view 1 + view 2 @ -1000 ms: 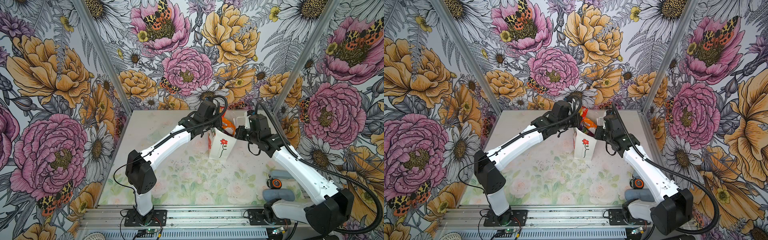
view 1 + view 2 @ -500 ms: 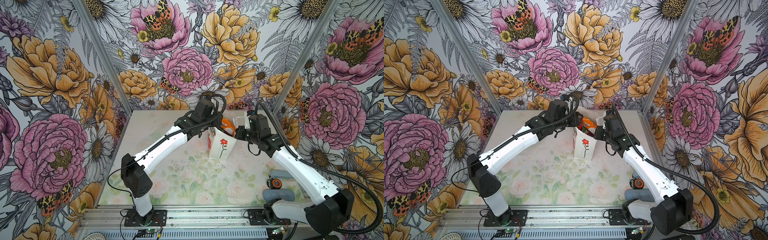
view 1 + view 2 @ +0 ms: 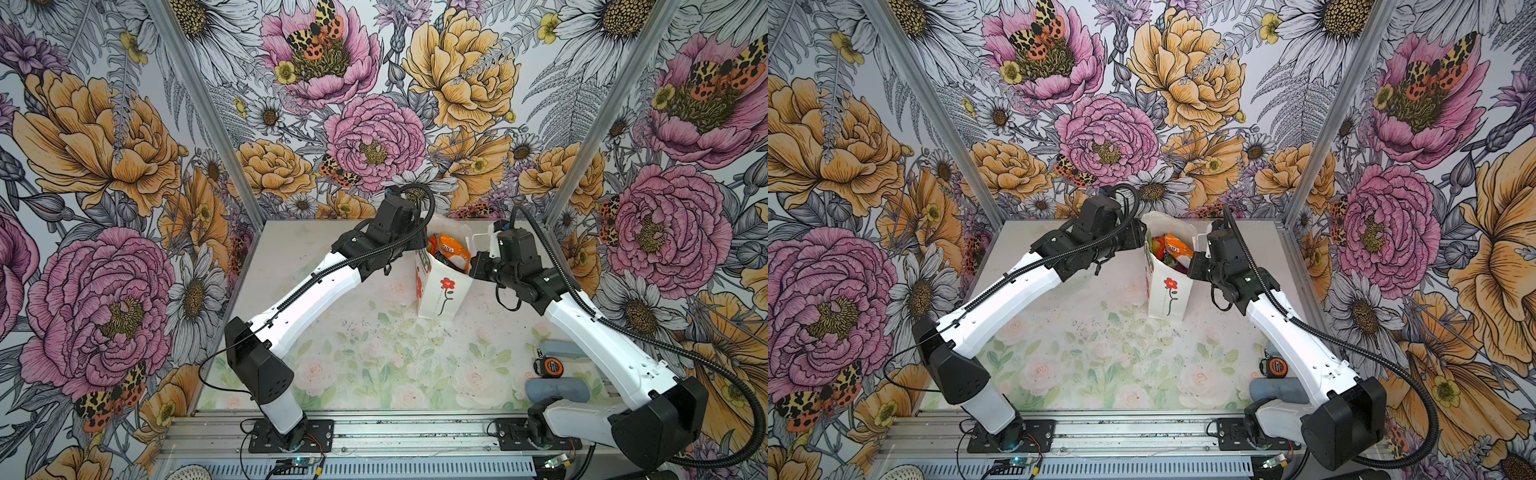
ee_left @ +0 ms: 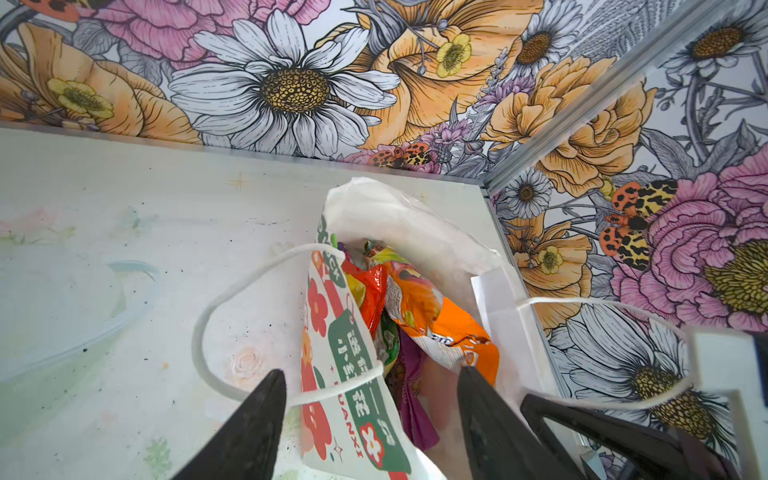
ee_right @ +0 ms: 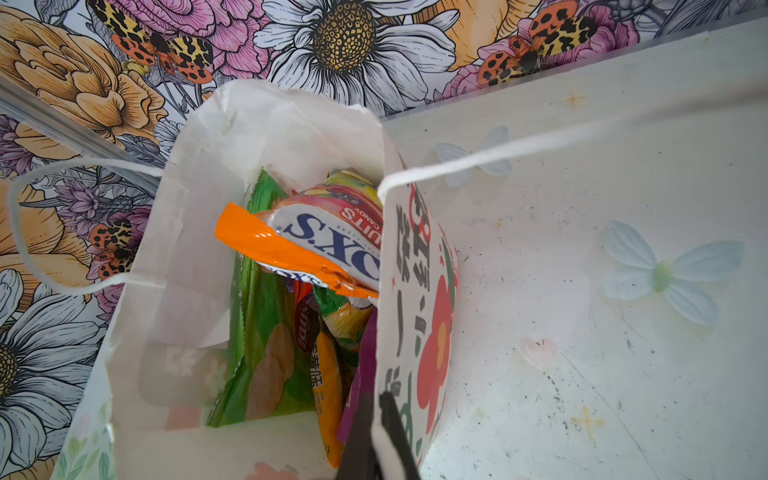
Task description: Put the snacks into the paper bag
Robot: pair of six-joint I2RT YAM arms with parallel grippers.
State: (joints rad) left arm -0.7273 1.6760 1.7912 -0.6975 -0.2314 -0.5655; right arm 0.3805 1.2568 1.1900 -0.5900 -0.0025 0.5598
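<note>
The left side and front of the table [image 3: 353,365] lie bare in both top views, with wide room to move there. The left arm [image 3: 316,291] climbs from the front rail, elbow bent, forearm slanting toward the back right. Its wrist ends at the left rim of the paper bag [image 3: 442,291].

In the left wrist view the left gripper [image 4: 370,372] stands wide and holds nothing. One finger is outside the bag's printed side wall, over the table. The other is inside the mouth, just beside the orange Fox's packet [image 4: 436,320]. The wall's edge and a white cord handle [image 4: 216,316] run between them.

The bag stands near the back wall, right of centre, with its mouth open and its rear rim crumpled. The snacks sit inside. The orange Fox's packet is on top, with a green packet [image 5: 266,332], a purple packet [image 5: 359,374] and a small orange sachet [image 5: 328,374] beneath.

The right arm [image 3: 602,340] rises from the front right, bent, wrist pointing left to the bag's right rim. The right gripper [image 5: 376,415] is pinched tight on the rim of a printed wall of the bag.

The front right corner is crowded. An orange-black tape measure [image 3: 552,367] lies among grey-blue cases [image 3: 557,390], close beside that arm's lower link.
</note>
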